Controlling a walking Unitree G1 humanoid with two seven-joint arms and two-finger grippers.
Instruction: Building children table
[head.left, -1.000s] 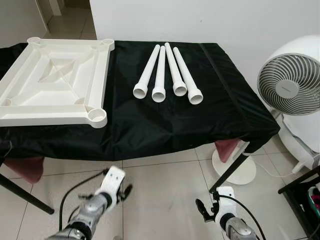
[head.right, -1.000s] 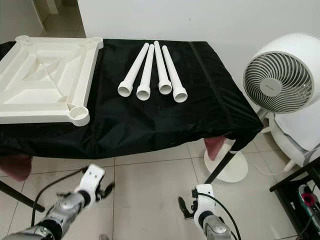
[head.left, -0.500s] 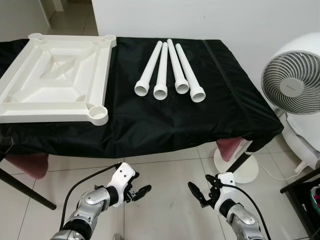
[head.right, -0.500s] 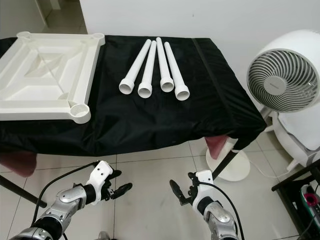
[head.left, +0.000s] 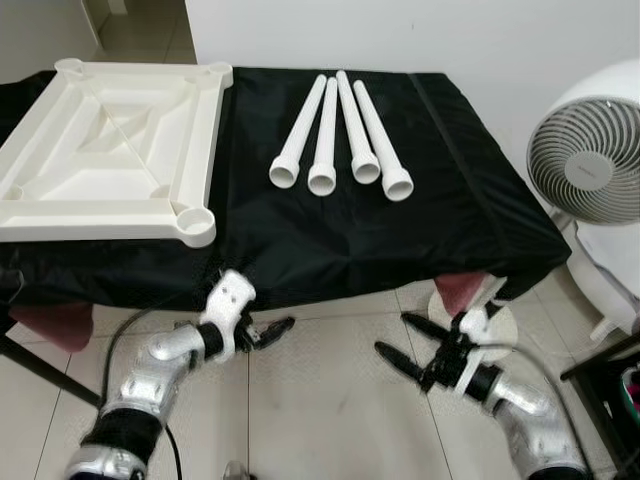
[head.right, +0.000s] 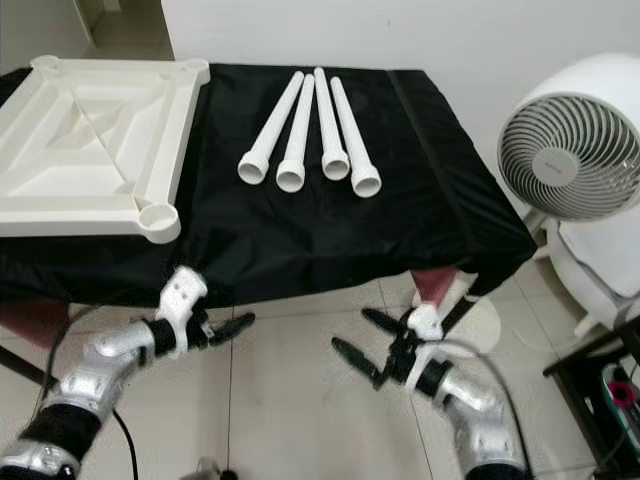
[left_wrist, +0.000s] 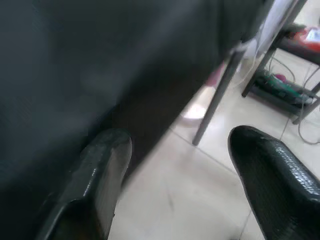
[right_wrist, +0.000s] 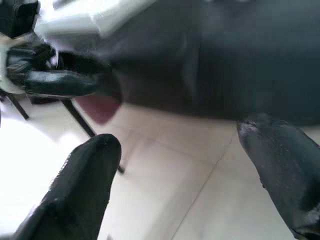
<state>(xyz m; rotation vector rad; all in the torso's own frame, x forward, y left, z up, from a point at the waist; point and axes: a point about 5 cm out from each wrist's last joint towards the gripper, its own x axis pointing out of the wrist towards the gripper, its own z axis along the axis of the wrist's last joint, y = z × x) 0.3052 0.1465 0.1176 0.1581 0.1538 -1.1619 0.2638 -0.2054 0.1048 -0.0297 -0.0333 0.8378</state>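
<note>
- Tabletop (head.left: 120, 150) is laid upside down on black-covered table (head.left: 330, 240); four white legs (head.left: 340, 135) are laid just beside it.
- Left gripper (head.left: 262, 335) and right gripper (head.left: 408, 345) are held spread, empty, below table edge.
- Readable writing: none made out.

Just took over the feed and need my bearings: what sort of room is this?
Most likely a room in a home: pale tiled floor, a white fan by a plain wall, and a folding table under a black cloth bearing a white tabletop and four leg tubes.
</note>
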